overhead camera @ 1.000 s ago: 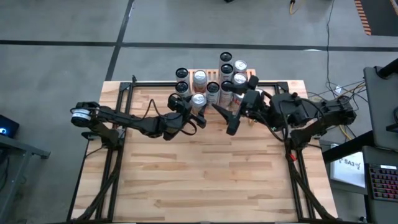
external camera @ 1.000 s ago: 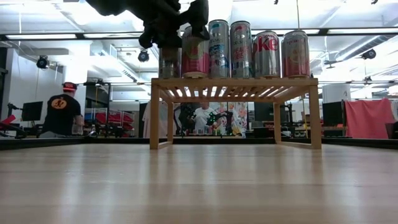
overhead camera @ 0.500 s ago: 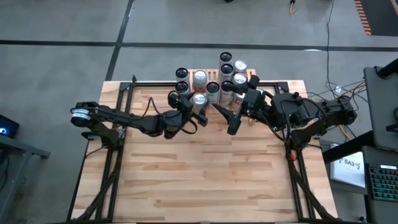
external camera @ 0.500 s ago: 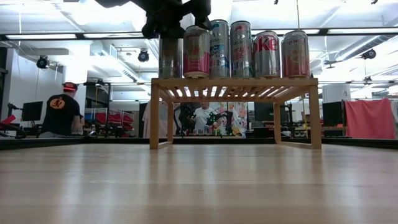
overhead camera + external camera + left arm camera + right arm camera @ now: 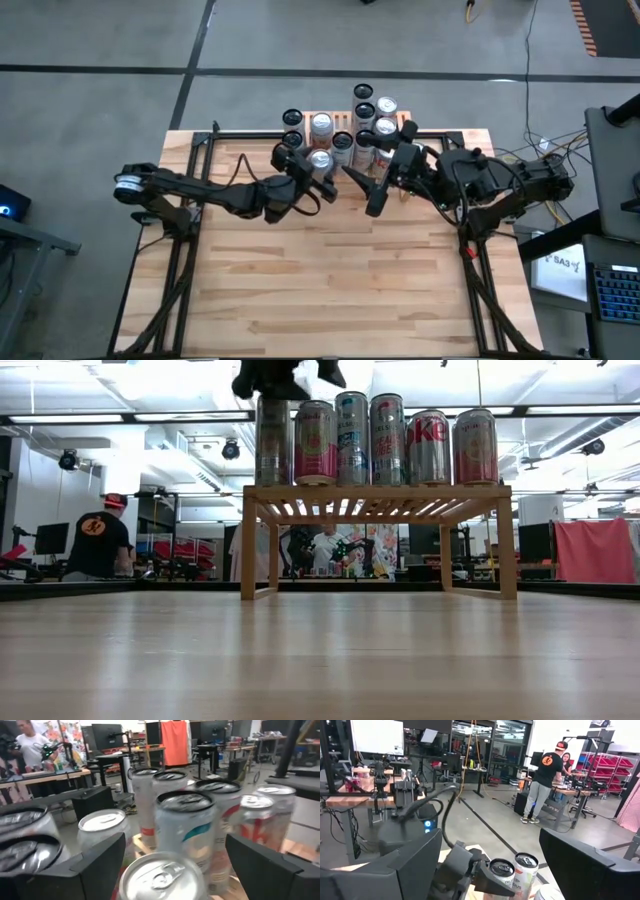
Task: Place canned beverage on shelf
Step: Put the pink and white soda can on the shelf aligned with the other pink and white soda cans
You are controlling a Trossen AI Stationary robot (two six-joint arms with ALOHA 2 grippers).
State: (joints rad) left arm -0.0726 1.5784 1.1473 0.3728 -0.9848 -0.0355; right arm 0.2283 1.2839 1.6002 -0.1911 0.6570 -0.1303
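Shelf (image 5: 378, 493) stands at the far edge of the table (image 5: 330, 280), near the middle, w/ a row of cans on its slatted top. The pink can (image 5: 316, 443) sits upright on the shelf, 2nd from its left end in the low view, touching the silver can (image 5: 271, 442) beside it; three more cans fill the row toward the other end.

Left gripper (image 5: 312, 178) hangs just above the pink can, fingers apart, not clamped on anything. In the left wrist view both fingers (image 5: 97, 862) flank the can's lid (image 5: 162, 876) below them w/ gaps each side; more cans stand behind.

Right gripper (image 5: 372, 205) sits just off the shelf's near edge toward the table's right side, fingers apart, empty. Right wrist view looks past its fingers (image 5: 592, 865) to the left arm and two can tops.

Person in a black shirt (image 5: 98, 538) stands in the room beyond the table.
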